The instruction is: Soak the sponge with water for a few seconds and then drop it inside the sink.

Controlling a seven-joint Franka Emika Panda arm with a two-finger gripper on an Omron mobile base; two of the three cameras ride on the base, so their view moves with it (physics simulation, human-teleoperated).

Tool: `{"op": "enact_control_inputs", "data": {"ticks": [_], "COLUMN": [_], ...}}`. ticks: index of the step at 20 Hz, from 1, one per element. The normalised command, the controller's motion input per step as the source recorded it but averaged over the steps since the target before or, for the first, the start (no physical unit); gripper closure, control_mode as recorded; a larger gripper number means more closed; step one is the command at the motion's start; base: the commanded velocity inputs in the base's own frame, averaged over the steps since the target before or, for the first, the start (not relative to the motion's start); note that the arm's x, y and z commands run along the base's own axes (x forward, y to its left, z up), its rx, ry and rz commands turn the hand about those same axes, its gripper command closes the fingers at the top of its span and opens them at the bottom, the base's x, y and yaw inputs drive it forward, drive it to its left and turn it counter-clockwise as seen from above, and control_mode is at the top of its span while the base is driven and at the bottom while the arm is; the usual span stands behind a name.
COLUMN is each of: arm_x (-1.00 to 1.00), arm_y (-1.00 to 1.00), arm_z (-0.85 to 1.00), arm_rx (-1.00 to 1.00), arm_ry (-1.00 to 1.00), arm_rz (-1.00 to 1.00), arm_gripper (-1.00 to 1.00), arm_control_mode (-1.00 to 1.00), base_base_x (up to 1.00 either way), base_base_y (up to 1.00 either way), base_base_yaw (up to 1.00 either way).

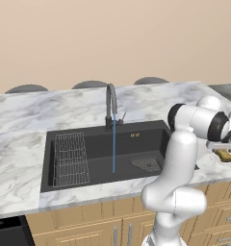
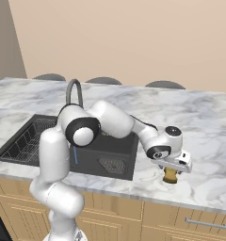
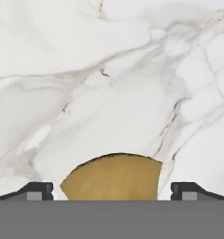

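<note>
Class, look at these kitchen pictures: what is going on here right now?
The robot arm has its gripper lowered over the sponge on the marble countertop, right of the sink. The jaws stand open on either side of the sponge, not yet closed. Water runs from the faucet into the basin, so soaking has not begun.

Marble countertop (image 1: pixel 21 120), dark curved faucet (image 1: pixel 110 103), wooden cabinet fronts (image 1: pixel 88 228) below, beige wall (image 1: pixel 112 38) behind

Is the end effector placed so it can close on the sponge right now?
Probably yes. The end effector is open, with the sponge between its fingertips on the marble countertop. Nothing stands beside the sponge to block the close.
</note>
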Motion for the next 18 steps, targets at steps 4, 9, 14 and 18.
{"op": "enact_control_inputs", "data": {"ticks": [4,9,14,18], "arm_x": [0.00,0.00,-0.02,-0.14], "arm_y": [-0.03,0.00,0.00,0.00], "arm_z": [0.07,0.00,-0.08,-0.12], "arm_rx": [0.00,0.00,0.00,0.00], "arm_ry": [0.00,0.00,0.00,0.00], "arm_rz": [0.00,0.00,0.00,0.00], "arm_gripper": [-1.00,-1.00,-1.00,-1.00], "arm_control_mode": [-1.00,-1.00,-1.00,-1.00], "base_base_x": [0.00,0.00,0.00,0.00], "base_base_y": [0.00,0.00,0.00,0.00], "base_base_yaw": [0.00,0.00,0.00,0.00]}}
